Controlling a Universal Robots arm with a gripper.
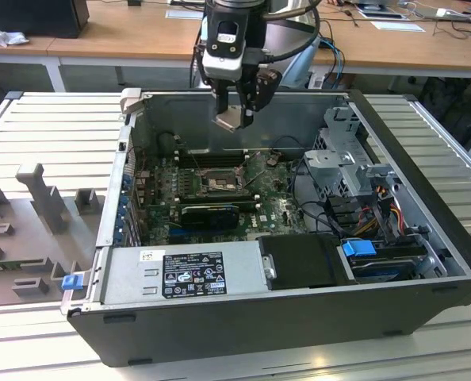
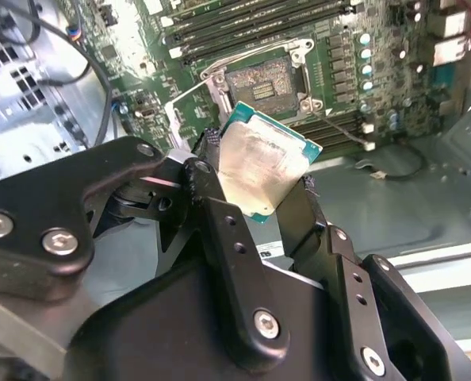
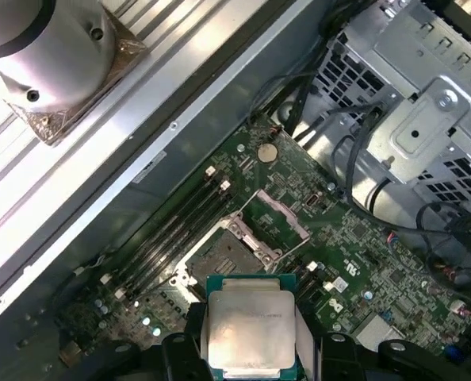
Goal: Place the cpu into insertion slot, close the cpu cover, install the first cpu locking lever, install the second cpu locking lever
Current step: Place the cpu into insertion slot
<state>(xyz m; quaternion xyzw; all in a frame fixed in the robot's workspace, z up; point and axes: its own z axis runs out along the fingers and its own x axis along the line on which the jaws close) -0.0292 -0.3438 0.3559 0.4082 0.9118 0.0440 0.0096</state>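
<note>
My gripper (image 1: 234, 116) hangs above the open computer case, shut on the cpu (image 1: 228, 118), a small silver-topped square chip. In both wrist views the cpu (image 2: 263, 165) (image 3: 250, 324) sits pinched by its edges between the two black fingers (image 2: 220, 222). Below it on the green motherboard (image 1: 275, 208) lies the insertion slot (image 1: 218, 184) (image 2: 263, 82) (image 3: 224, 258), dark in the centre and uncovered. The cpu cover (image 3: 281, 217) (image 2: 189, 109), a silvery frame, stands swung open beside the slot. The chip is well above the slot, not touching it.
Long black memory slots (image 1: 212, 159) run beside the socket, and a long black card (image 1: 212, 213) lies on its other side. A power supply (image 1: 184, 274), a metal drive cage (image 1: 350, 159) and loose cables (image 1: 370, 214) crowd the case. A grey fixture (image 1: 29, 230) stands outside it.
</note>
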